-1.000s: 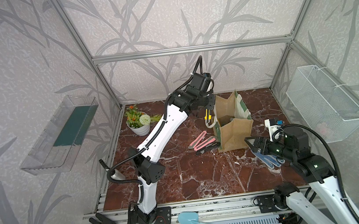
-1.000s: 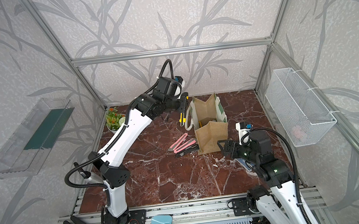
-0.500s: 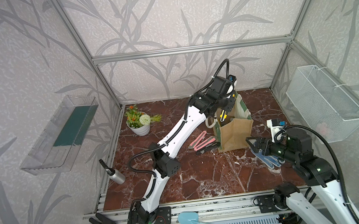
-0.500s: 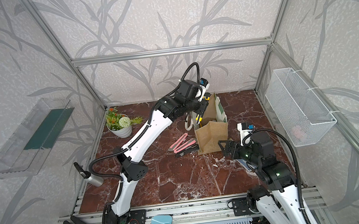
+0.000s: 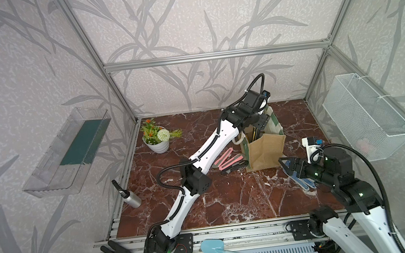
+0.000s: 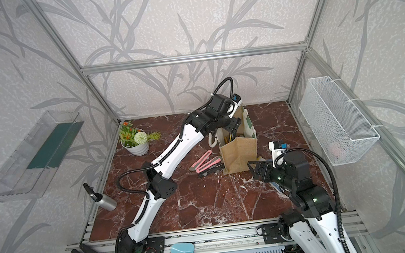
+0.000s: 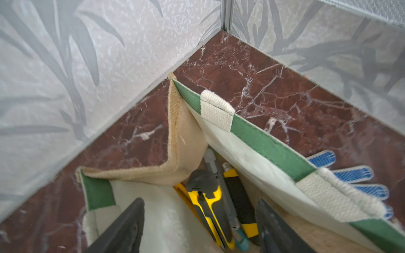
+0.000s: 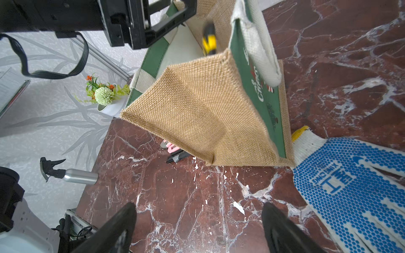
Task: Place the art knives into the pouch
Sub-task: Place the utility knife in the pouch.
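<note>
The pouch (image 5: 266,148) (image 6: 238,154), a tan jute bag with green faces and white lining, stands open at the back right of the marble floor. My left gripper (image 5: 263,122) (image 6: 234,126) hangs over its mouth, open, with nothing between the fingers. In the left wrist view the gripper (image 7: 199,225) looks down into the pouch (image 7: 269,144), where a yellow-and-black art knife (image 7: 210,203) lies loose against other knives. The right wrist view shows that knife (image 8: 209,41) blurred inside the pouch (image 8: 201,114). My right gripper (image 5: 287,165) (image 8: 198,227) stands open and empty just right of the pouch.
Pink knives (image 5: 226,159) and a black knife (image 5: 234,167) lie left of the pouch. A blue-dotted glove (image 5: 302,183) (image 8: 350,186) lies under my right arm. A flower pot (image 5: 157,140), a spray bottle (image 5: 127,195) and a wire basket (image 5: 366,116) line the sides.
My left arm swung right from beside the pouch to above its mouth, then its jaws opened and let the yellow-and-black knife go into the pouch. The right arm stayed put.
</note>
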You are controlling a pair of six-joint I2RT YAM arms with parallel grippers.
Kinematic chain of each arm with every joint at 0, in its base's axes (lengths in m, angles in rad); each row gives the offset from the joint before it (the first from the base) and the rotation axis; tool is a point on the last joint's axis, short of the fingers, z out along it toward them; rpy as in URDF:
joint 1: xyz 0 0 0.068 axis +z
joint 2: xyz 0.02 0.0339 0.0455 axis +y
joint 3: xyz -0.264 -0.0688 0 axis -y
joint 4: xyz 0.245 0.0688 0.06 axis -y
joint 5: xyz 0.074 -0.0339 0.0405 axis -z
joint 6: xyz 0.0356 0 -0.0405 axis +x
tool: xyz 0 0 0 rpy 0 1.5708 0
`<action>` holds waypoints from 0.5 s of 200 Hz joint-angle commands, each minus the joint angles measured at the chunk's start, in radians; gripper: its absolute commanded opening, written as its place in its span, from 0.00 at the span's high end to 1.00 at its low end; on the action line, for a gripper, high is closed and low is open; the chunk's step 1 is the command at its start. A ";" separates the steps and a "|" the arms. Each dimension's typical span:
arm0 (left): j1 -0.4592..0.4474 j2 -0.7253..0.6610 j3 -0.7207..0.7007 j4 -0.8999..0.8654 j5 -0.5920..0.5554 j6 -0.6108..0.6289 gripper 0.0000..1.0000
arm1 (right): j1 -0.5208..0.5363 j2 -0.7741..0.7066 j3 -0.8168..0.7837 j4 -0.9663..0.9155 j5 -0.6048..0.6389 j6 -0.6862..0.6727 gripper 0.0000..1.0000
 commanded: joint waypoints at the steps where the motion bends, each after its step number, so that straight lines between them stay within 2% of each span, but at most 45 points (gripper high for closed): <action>1: 0.000 -0.067 0.032 -0.089 -0.052 0.013 0.17 | -0.002 0.010 0.020 -0.027 0.013 -0.004 0.10; 14: 0.000 -0.130 0.017 -0.143 -0.127 -0.026 0.15 | -0.002 0.010 0.031 -0.030 0.008 -0.001 0.10; 26: 0.002 -0.214 -0.073 -0.141 -0.177 -0.036 0.14 | -0.002 0.006 0.034 -0.026 0.007 -0.003 0.10; 53: 0.001 -0.444 -0.410 -0.028 -0.246 -0.063 0.15 | -0.002 0.010 0.042 -0.031 0.018 -0.028 0.10; 82: 0.010 -0.673 -0.746 0.081 -0.400 -0.160 0.15 | -0.002 0.017 0.063 -0.051 0.025 -0.042 0.10; 100: 0.052 -0.783 -0.921 0.110 -0.416 -0.226 0.24 | -0.002 0.009 0.068 -0.055 0.031 -0.049 0.10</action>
